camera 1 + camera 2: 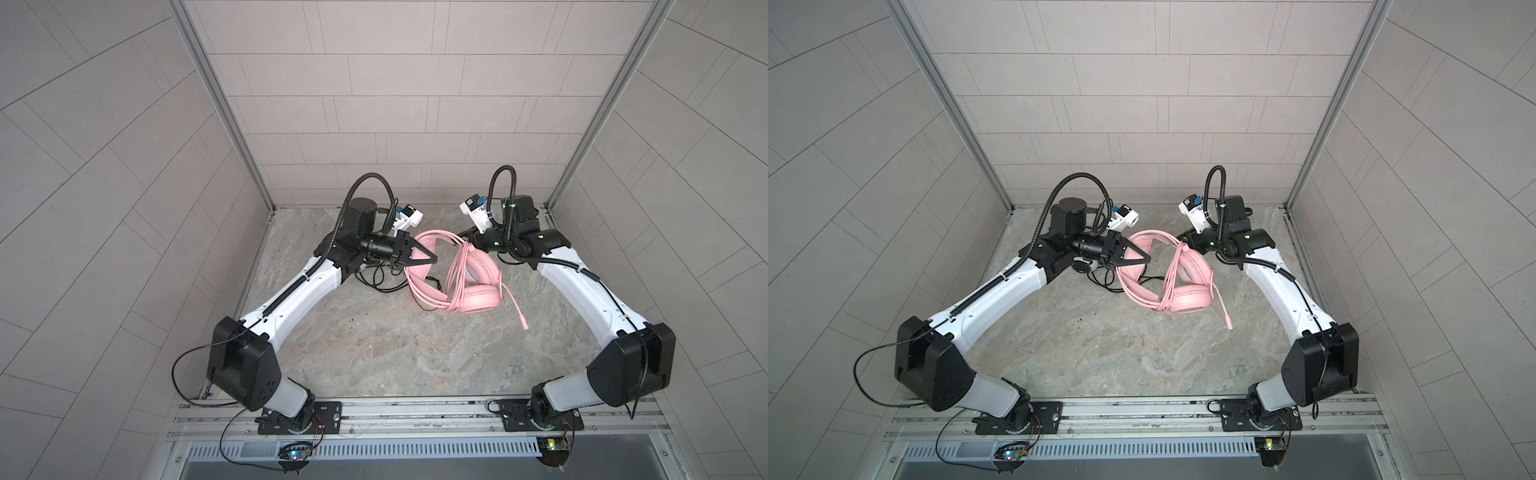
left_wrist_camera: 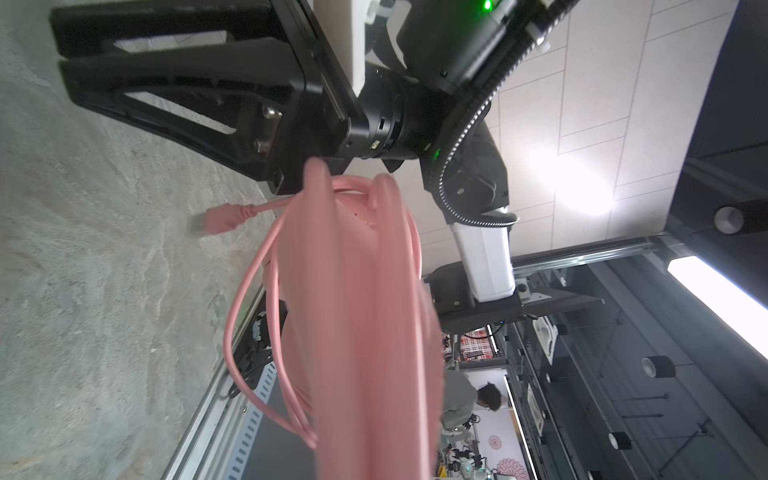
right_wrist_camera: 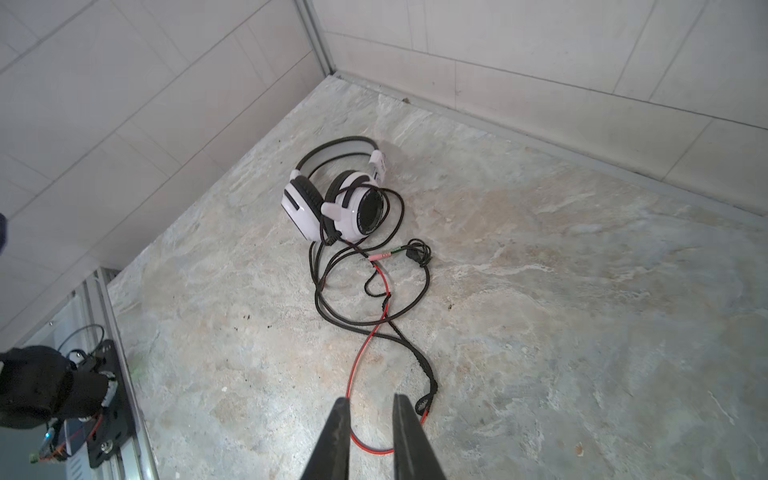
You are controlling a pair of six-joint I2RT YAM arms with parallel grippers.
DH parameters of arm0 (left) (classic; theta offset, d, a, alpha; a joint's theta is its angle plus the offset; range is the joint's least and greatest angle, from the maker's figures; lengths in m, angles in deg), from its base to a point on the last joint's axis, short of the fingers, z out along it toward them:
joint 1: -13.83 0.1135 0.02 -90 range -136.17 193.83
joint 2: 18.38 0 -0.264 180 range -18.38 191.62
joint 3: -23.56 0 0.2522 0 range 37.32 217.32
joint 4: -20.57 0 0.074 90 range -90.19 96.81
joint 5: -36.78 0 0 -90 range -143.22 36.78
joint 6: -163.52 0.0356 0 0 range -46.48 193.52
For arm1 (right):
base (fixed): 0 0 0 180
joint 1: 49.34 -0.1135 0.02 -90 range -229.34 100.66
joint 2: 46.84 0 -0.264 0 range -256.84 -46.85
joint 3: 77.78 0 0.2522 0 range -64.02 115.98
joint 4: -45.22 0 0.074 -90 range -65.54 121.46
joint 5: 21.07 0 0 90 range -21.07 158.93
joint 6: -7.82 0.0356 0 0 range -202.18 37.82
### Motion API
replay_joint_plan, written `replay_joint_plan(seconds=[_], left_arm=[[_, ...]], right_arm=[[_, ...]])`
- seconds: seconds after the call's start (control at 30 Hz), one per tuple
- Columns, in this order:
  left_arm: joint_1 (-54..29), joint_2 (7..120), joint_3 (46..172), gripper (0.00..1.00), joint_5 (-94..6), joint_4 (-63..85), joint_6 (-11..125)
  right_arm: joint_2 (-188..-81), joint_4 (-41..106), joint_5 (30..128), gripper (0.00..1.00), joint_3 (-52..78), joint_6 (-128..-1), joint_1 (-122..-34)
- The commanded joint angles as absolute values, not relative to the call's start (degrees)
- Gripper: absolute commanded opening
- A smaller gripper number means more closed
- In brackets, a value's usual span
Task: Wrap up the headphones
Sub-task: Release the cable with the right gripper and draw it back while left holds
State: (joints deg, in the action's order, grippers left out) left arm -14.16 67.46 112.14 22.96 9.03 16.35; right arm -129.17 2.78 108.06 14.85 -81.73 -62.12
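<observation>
left claw [image 1: 433, 259] closed above pink headphones [image 1: 482, 298], right claw [image 3: 372, 399] slightly parted, gripping nothing

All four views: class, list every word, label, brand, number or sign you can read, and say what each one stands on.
No text can be read in any view.
white-and-black headphones: faint marks ring the dark cup face, too small to read.
wrist camera housing: a blue patch, perhaps a label, too blurred to read.
pink headphones: no print shows.
</observation>
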Motion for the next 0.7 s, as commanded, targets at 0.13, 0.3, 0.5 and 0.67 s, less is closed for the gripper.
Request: replay_joint_plan(seconds=[0.13, 0.3, 0.5, 0.67], left_arm=[[-13.13, 66.69, 112.77, 0.00, 23.13, 22.55, 12.00], [-13.16, 66.79, 113.92, 0.00, 21.64, 10.65, 21.61], [-13.20, 67.33, 114.30, 0.00, 19.67, 7.07, 24.99], [-13.24, 67.67, 114.19, 0.00, 18.17, 6.47, 26.02]], right_arm=[[-126.82, -6.39, 102.02, 0.34, 24.58, -75.83, -60.25], [-128.93, -17.49, 92.39, 0.45, 36.35, -75.30, -60.08], [-130.42, -27.72, 89.38, 0.53, 47.85, -74.16, -60.86], [-131.25, -35.86, 87.16, 0.58, 51.12, -74.45, -64.95]])
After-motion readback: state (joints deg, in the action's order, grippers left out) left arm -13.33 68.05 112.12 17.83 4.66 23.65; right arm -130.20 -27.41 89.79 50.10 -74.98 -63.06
